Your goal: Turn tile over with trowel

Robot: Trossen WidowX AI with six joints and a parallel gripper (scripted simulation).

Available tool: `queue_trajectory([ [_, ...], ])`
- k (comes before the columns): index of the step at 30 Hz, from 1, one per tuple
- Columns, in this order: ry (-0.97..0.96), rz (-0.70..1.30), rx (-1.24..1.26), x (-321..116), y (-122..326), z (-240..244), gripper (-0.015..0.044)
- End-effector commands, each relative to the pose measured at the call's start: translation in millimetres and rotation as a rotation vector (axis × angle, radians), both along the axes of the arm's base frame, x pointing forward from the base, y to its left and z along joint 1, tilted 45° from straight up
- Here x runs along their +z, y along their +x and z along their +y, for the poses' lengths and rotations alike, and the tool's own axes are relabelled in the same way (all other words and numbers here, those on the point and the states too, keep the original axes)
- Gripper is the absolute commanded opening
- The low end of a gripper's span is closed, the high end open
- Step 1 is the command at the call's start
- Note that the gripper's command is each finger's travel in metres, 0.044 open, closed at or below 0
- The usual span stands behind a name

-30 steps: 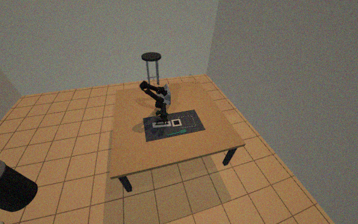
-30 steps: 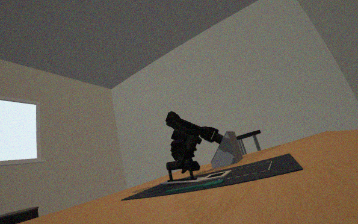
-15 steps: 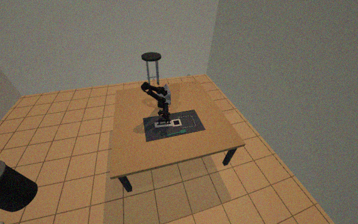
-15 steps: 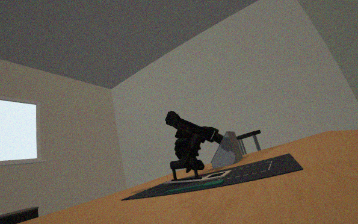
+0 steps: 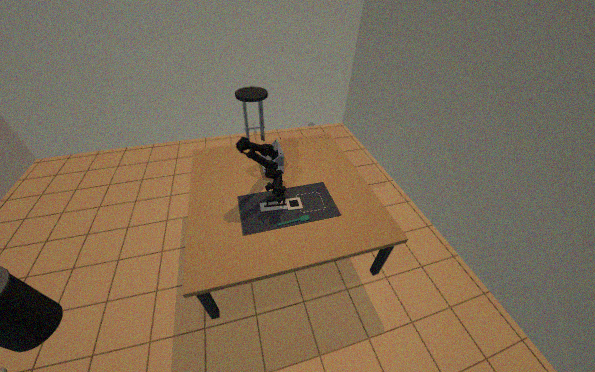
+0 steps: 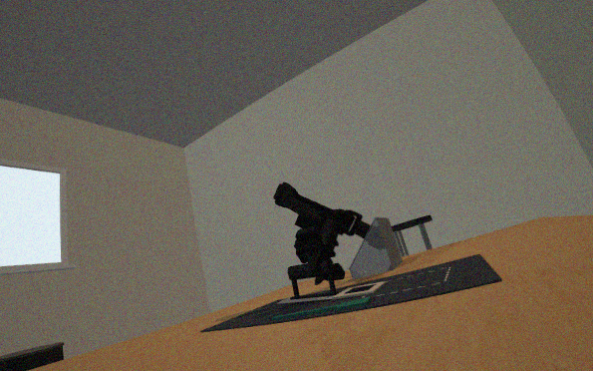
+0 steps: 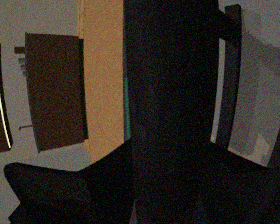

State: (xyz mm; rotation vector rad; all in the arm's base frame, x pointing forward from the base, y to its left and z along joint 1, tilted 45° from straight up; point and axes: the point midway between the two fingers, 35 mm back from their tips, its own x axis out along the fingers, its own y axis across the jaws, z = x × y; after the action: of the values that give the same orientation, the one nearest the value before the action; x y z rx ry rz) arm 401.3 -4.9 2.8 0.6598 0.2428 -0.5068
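My gripper (image 5: 277,195) (image 6: 321,280) (image 7: 164,137) is shut on the black handle of the trowel (image 6: 297,272) (image 7: 166,85). The trowel's two posts reach down to its pale flat blade, which is low at mat level, with its right end at or very close to the tile's left edge; contact cannot be made out. The tile (image 5: 294,203) (image 6: 361,288) lies flat, a dark square with a pale border facing up. The dashed outline (image 5: 324,201) (image 6: 447,274) is to its right on the mat (image 5: 253,223) (image 6: 472,271); the tile's right edge is near the outline's left side.
A green long-handled tool (image 5: 302,219) (image 6: 341,306) lies on the mat in front of the tile and trowel; a sliver of it shows in the wrist view (image 7: 127,112). The arm's base stands behind the mat on the wooden table (image 5: 227,257). A stool (image 5: 251,93) stands beyond.
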Motion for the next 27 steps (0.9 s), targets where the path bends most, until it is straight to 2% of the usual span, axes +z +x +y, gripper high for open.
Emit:
queue_trajectory([
  [1,0.041,0.002,0.017,4.3,0.5,6.1,0.0000],
  [14,0.097,0.010,0.020,18.0,-6.5,45.1,0.0000],
  [27,0.100,0.010,0.020,1.7,-11.9,84.4,0.0000],
])
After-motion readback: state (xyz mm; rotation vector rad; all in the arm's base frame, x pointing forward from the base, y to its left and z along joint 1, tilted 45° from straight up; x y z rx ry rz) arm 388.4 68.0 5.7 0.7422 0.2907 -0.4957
